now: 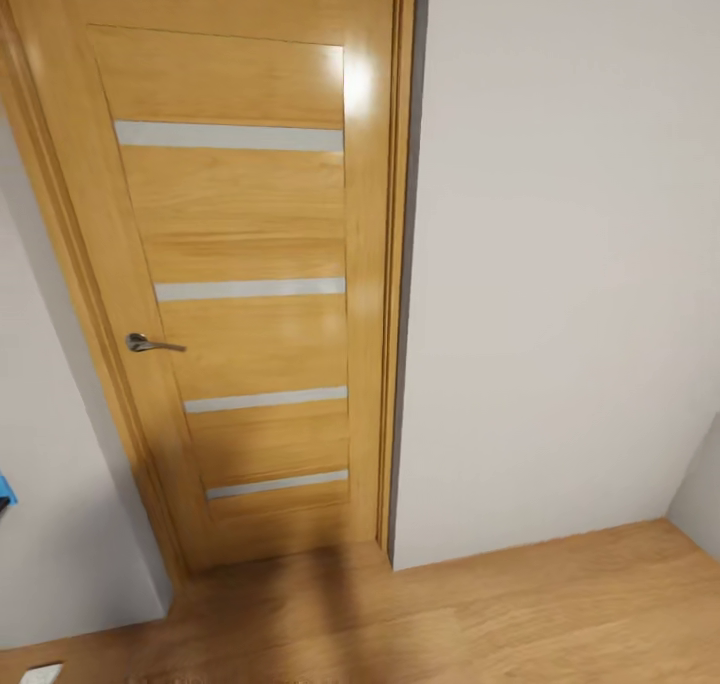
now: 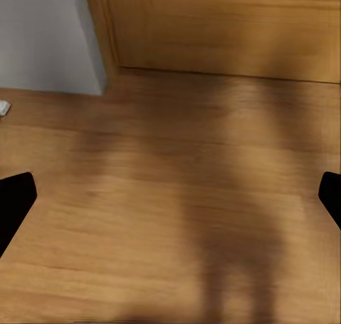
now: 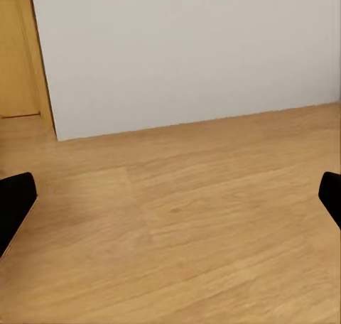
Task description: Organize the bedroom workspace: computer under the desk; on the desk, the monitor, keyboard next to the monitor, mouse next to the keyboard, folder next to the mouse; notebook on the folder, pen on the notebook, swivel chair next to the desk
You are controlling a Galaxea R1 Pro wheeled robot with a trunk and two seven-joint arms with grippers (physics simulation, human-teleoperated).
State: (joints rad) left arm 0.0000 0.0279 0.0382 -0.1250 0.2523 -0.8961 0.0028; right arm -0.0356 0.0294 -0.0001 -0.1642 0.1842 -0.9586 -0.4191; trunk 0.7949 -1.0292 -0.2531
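Note:
None of the task's things is in view; I face a closed wooden door (image 1: 240,284) and a white wall (image 1: 560,264). My left gripper (image 2: 170,203) hangs open over the bare wooden floor (image 2: 177,196) in front of the door, its black fingertips (image 2: 14,203) at both sides of the left wrist view, nothing between them. My right gripper (image 3: 170,203) is likewise open above the floor (image 3: 185,217) near the white wall, holding nothing.
The door has a metal handle (image 1: 150,343) and several pale horizontal stripes. A wall corner (image 1: 400,364) juts out right of the door frame. A small white object (image 1: 42,673) lies on the floor at the lower left. A blue edge (image 1: 5,492) shows at the far left.

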